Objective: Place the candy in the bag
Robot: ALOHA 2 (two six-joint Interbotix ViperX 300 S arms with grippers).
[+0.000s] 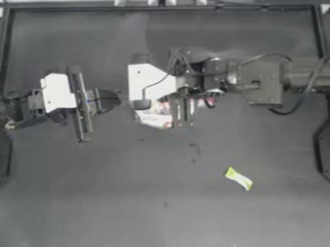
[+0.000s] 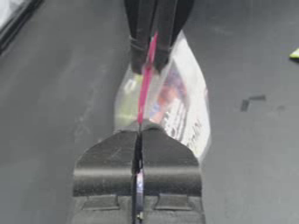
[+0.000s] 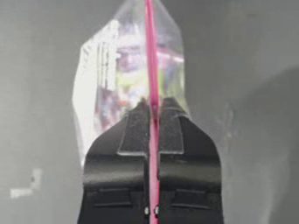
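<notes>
The bag is a clear pouch with a pink strip along its rim, and it hangs between both grippers near the table's middle. My left gripper is shut on one end of the pink strip, as the left wrist view shows at its tips. My right gripper is shut on the same strip a little farther along, with the strip running straight through its jaws. Coloured contents show through the bag. The candy lies alone on the table, toward the front right.
A raised rail borders the table's far side. A dark object sits at the right edge. Small scuff marks lie between the bag and the candy.
</notes>
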